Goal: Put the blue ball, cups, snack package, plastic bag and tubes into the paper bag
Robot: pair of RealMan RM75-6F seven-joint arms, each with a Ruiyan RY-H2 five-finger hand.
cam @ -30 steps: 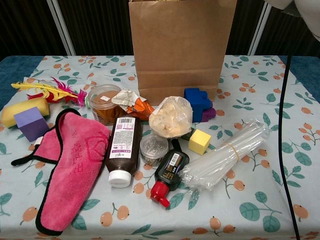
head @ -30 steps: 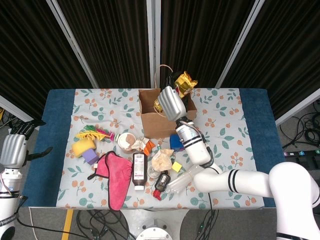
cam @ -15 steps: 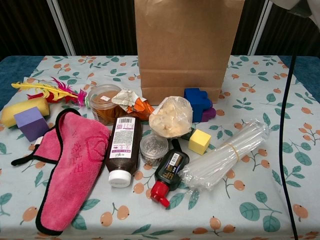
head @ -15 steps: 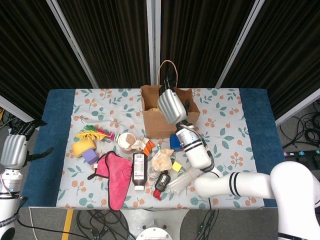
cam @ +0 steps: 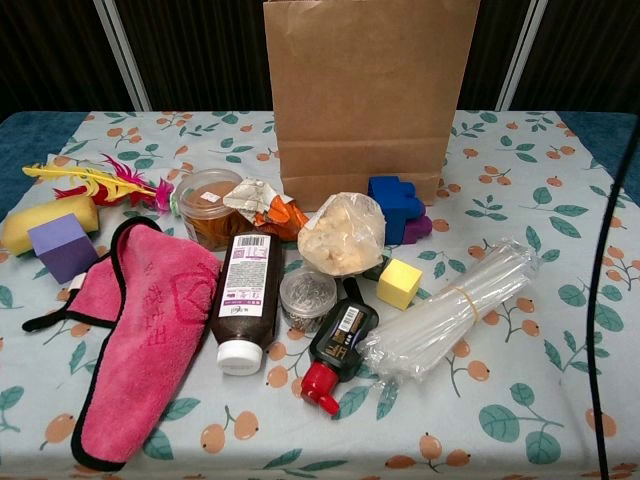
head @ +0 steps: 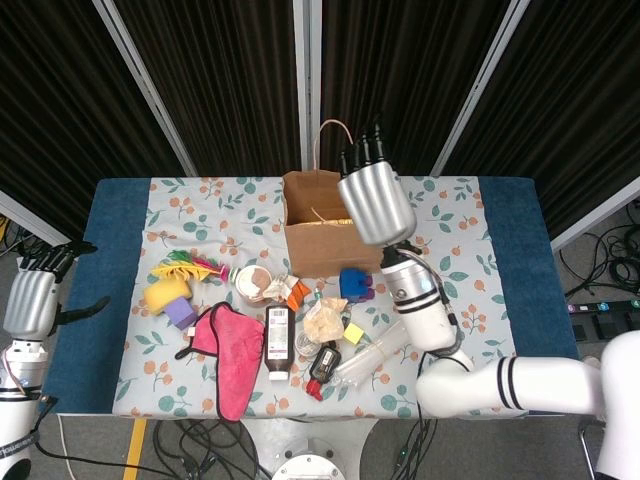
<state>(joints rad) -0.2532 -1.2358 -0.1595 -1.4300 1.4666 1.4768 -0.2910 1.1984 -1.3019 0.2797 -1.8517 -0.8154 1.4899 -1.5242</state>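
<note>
Your right hand [head: 375,200] hung empty, fingers extended, above the paper bag [head: 322,235]; next, reach for the tubes [cam: 450,308].

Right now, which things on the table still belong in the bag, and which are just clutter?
For the job: paper bag, tubes, plastic bag, cups, snack package.

Lying about: pink cloth, brown bottle, yellow cube, purple block, feathers.
</note>
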